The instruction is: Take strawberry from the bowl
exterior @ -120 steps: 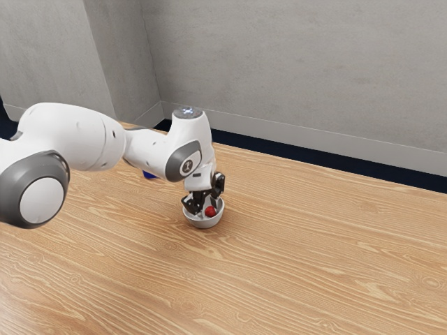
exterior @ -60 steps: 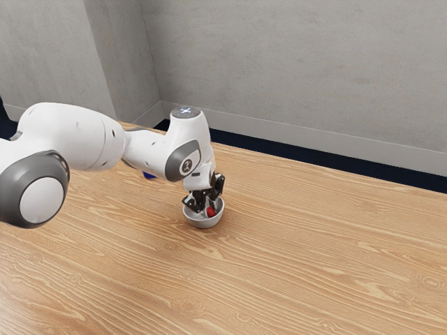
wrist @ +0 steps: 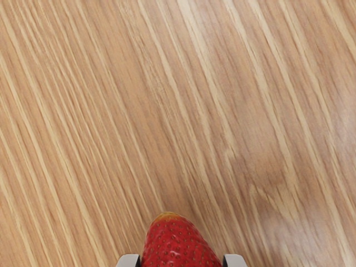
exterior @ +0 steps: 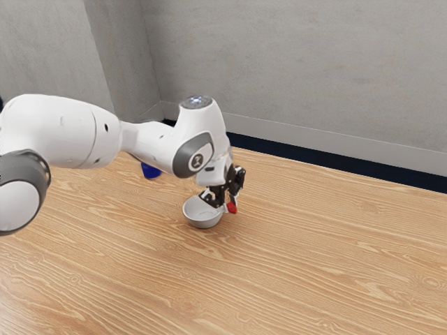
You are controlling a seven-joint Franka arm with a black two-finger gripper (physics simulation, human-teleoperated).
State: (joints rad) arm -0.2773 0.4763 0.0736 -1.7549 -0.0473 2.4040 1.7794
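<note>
The strawberry (wrist: pixel 178 245) sits between the fingertips of the gripper (exterior: pixel 231 207), clamped from both sides — near the exterior frame's centre, just right of the bowl (exterior: pixel 203 214).

Red strawberry (wrist: pixel 177 245) in gripper (exterior: pixel 231 203), outside bowl (exterior: pixel 202 218)

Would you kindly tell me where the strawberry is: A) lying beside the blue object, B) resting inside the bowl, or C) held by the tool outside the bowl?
C, since the tool has its fingertips on both sides of the strawberry, outside the bowl.
</note>
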